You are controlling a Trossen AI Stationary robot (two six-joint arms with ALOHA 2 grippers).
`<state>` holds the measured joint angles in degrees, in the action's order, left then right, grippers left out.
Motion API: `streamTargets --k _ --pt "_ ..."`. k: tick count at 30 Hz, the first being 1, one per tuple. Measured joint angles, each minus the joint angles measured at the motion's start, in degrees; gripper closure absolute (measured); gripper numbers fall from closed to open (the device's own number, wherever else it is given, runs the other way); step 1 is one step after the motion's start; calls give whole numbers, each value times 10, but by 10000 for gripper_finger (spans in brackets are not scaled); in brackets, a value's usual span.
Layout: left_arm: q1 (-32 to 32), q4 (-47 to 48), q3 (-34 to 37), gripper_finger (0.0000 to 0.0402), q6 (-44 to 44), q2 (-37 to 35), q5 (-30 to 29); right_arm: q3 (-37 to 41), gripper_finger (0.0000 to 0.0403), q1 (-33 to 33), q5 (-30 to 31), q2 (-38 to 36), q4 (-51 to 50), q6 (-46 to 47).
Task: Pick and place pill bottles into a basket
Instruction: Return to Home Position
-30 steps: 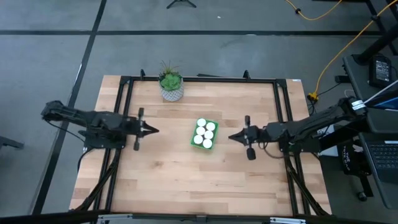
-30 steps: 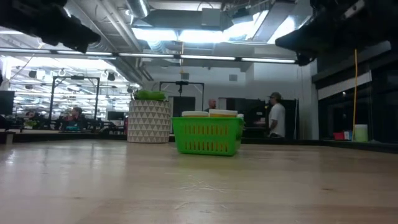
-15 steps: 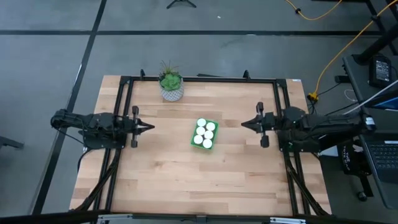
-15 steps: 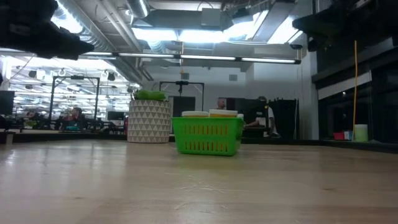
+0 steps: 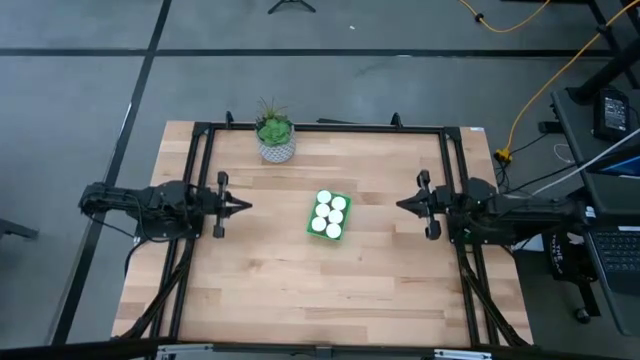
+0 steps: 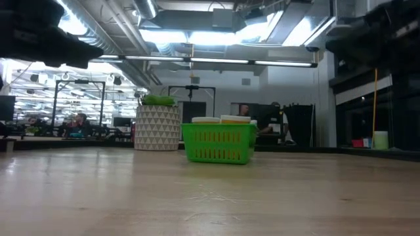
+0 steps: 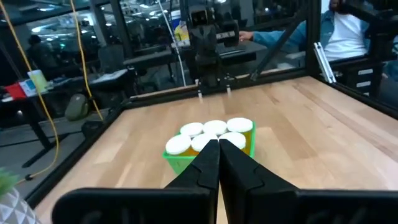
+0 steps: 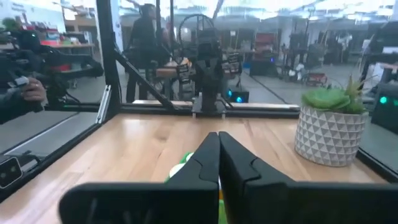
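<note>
Six white-capped orange pill bottles [image 5: 321, 210] are stowed in the low green basket [image 6: 220, 145]; left gripper [image 5: 243, 207] and right gripper [image 5: 402, 205], closed and empty, need only be homed.

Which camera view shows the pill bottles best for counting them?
The high view: from above, the six white caps of the pill bottles show apart inside the basket. The low view shows only caps over the rim; the left wrist view, a partly hidden cluster; the right wrist view, almost nothing.
</note>
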<state>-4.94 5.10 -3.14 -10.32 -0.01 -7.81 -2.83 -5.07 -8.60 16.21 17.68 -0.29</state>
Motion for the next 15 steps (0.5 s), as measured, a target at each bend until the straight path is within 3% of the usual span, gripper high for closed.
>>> streamTargets --k 6,15 --pt "10 -7 0 400 13 0 29 24 403 -10 -3 -53 -34 12" --pt "10 -1 0 399 22 0 13 24 402 -9 -10 -69 -33 -24"
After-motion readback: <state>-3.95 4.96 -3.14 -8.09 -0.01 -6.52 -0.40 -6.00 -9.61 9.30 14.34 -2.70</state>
